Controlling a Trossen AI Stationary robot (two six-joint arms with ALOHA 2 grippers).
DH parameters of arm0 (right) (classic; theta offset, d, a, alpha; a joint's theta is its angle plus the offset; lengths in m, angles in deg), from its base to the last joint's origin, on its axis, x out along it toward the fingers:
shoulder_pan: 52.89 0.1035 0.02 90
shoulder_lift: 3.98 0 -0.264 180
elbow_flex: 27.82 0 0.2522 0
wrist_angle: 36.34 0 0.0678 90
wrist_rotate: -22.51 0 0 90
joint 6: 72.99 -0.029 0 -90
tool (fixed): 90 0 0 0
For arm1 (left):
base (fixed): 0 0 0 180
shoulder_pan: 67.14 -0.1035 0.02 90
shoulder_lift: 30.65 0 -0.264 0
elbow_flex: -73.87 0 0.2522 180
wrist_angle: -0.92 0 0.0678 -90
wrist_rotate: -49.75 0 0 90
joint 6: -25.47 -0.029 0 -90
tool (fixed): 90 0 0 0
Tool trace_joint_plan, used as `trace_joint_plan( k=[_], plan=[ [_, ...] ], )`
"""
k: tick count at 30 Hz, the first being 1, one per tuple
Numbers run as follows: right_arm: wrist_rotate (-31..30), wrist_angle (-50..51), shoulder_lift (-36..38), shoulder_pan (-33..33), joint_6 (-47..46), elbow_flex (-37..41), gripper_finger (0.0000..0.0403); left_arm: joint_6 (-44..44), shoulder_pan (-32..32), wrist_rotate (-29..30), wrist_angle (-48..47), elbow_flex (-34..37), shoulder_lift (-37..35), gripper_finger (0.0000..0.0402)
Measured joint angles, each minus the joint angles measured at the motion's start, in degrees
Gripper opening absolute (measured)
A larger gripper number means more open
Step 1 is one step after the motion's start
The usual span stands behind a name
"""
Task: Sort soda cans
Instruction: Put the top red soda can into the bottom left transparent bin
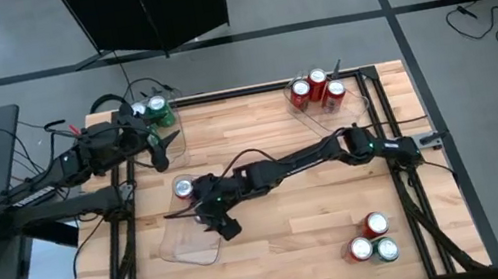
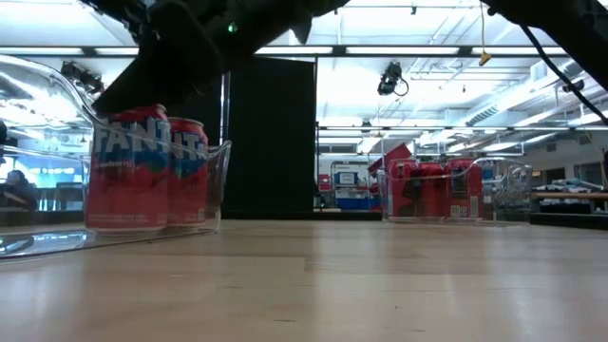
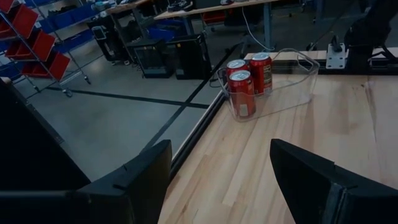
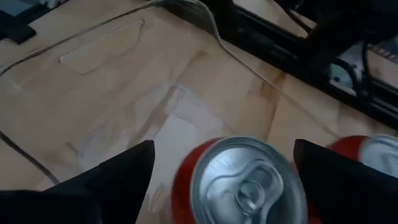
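Soda cans: a red can (image 4: 245,180) stands in the clear tray (image 1: 190,243) at the bench's near left, between the right gripper's (image 4: 222,165) open fingers, not gripped. Step judged: placing red cans here. Next: lift clear without tipping it. Left gripper (image 3: 221,174) hovers open by the far-left green cans (image 1: 155,111).

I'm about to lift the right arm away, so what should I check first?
1. right end effector open: ok.
2. red can below it upright in clear tray: ok.
3. gap to second red can: cannot tell.
4. left end effector open, empty, by green cans: ok.
5. all cans in trays: not ok, loose cans on bare table.
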Motion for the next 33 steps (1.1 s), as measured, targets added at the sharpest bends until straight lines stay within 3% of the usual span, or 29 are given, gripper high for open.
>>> trace_joint_plan(
  k=[6, 10, 13, 18, 19, 33],
  plan=[
    [-2.0, 4.6, 4.7, 0.0, 0.3, 0.0, 0.0355, 0.0, 0.0, 0.0, -0.1, 0.0, 0.0, 0.0275],
    [-2.0, 10.8, 7.7, 0.1, -0.1, 0.0, 0.0309, 0.0, 0.0, 0.0, -0.3, 0.0, 0.0, 0.0275],
    [-1.7, 14.7, 9.0, 0.2, -1.4, -0.1, 0.0234, 0.0, 0.0, 0.0, -0.7, 0.0, 0.0, 0.0275],
    [1.3, 19.2, 6.4, 0.7, -1.6, 0.0, 0.0041, 0.0, 0.0, 0.0, -0.6, 0.0, 0.0, 0.0275],
    [1.3, 19.5, 5.5, 0.9, -1.4, 0.0, 0.0022, 0.0, 0.0, 0.0, -0.6, 0.0, 0.0, 0.0275],
    [1.6, 13.5, 0.7, 0.9, -4.2, 0.0, 0.0003, 0.7, 0.0, 0.0, -0.5, 0.0, 0.0, 0.0275]
  ],
)
